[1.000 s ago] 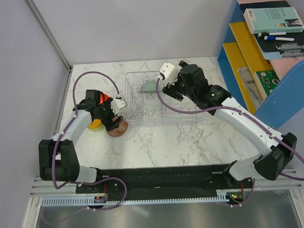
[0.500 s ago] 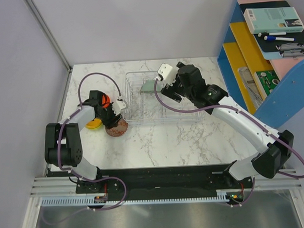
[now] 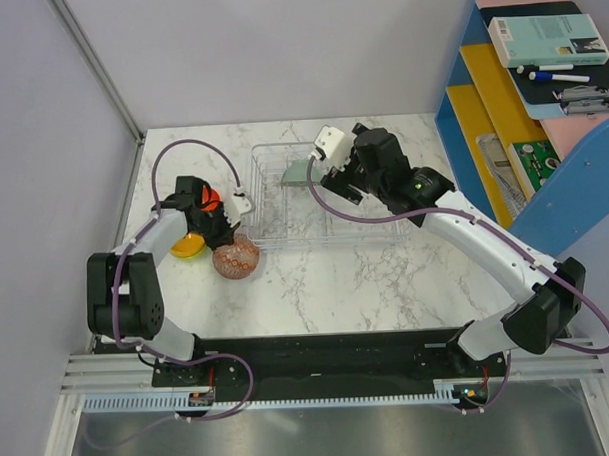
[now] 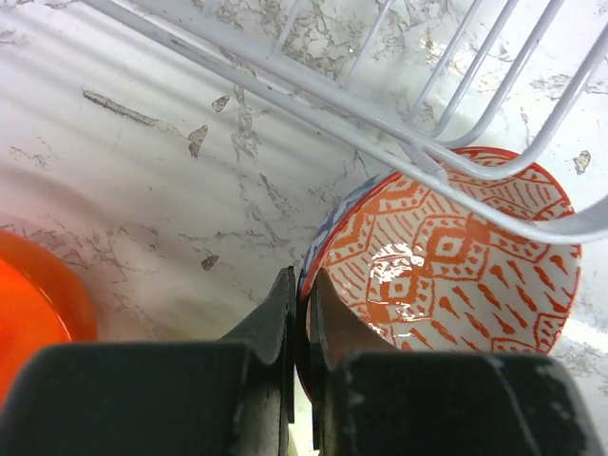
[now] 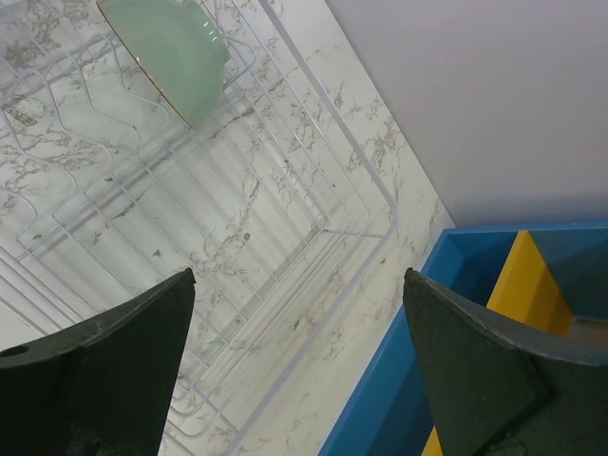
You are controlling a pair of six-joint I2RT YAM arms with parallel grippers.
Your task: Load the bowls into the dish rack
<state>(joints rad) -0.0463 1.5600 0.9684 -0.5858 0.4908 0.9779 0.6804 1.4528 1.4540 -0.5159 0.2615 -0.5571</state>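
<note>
The marble table point(image 3: 386, 275) carries the clear dish rack point(image 3: 279, 214), orange-yellow bowl point(image 3: 188, 246) and red-orange bowl point(image 3: 210, 198).

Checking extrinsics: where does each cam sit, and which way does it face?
Top external: above and behind the bases, looking down on the table; both arms show.
Left wrist: low over the table, facing the patterned bowl beside the dish rack; left gripper shut on its rim.
Right wrist: over the rack, facing the grey-green bowl and blue shelf; right gripper open.
Shared: top external also sees both bowls.

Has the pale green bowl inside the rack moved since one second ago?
No. The pale green bowl stands at the same spot by the far wall of the dish rack.
</note>
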